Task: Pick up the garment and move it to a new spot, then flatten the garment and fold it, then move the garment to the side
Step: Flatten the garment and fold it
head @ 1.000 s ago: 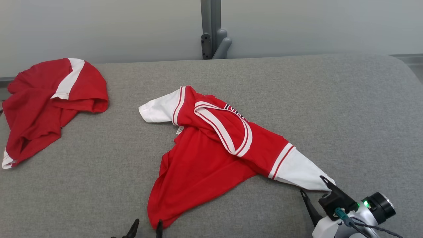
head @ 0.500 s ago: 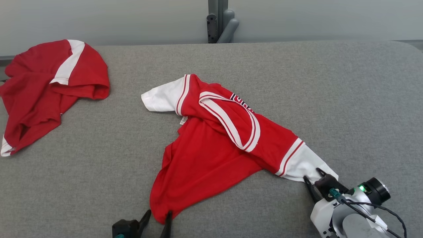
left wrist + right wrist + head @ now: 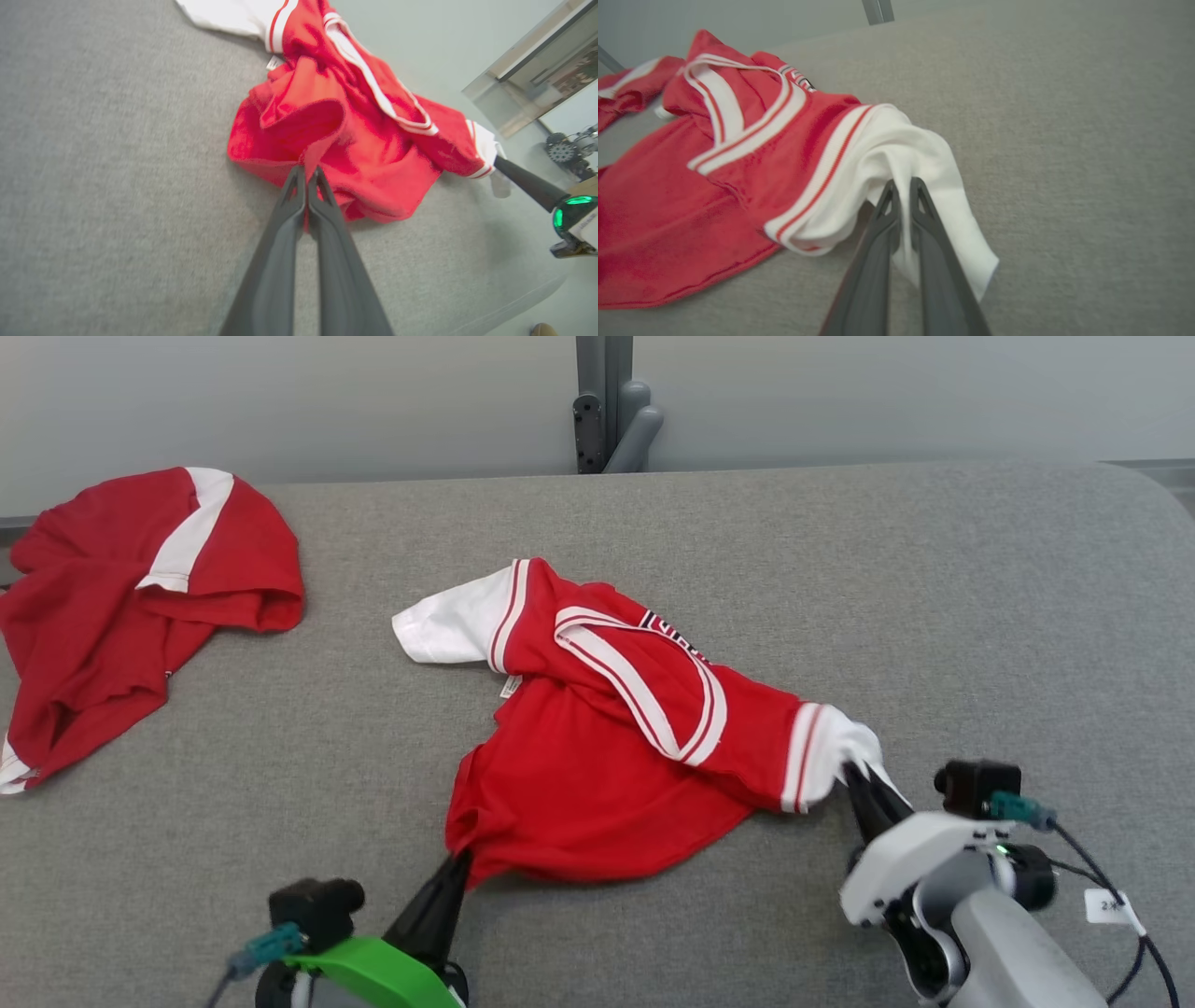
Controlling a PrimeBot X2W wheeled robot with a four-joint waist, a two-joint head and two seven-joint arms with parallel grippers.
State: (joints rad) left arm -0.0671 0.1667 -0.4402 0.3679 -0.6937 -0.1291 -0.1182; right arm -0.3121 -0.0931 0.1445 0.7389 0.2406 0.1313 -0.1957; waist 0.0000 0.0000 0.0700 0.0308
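The bunched red garment [image 3: 597,756] fills the whole span between the left gripper [image 3: 459,861] and the right gripper [image 3: 854,775], each clamped onto an edge of it. Ahead of the right gripper and out to its right, the grey surface [image 3: 980,616] lies bare as far as its rounded edge. Left of the left gripper the way is open too. A second shirt [image 3: 140,607] is heaped well ahead and further left. A post [image 3: 605,411] stands beyond the far edge.
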